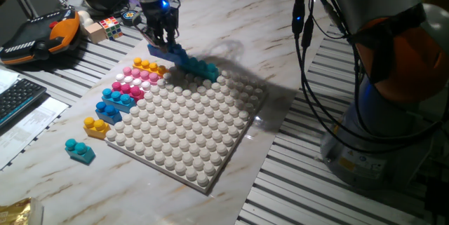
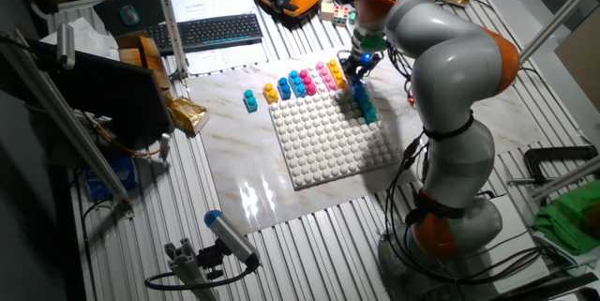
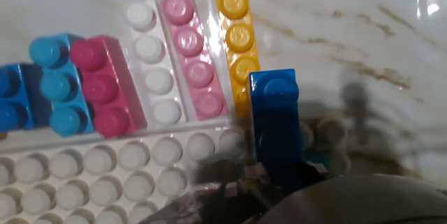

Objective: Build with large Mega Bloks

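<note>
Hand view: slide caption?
Hand holding blue brick at baseplate corner, beside yellow brick.

1. A robotics lab: the bench (image 2: 234,165) is slatted aluminium profile.
2. A teach pendant (image 1: 35,36), keyboard (image 2: 211,31) and trailing cables (image 1: 330,78) surround the industrial arm (image 2: 450,67).

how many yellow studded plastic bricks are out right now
2: a long yellow studded plastic brick at the far end of the row beside the white studded baseplate, a short one at the near end. More may be hidden.
</note>
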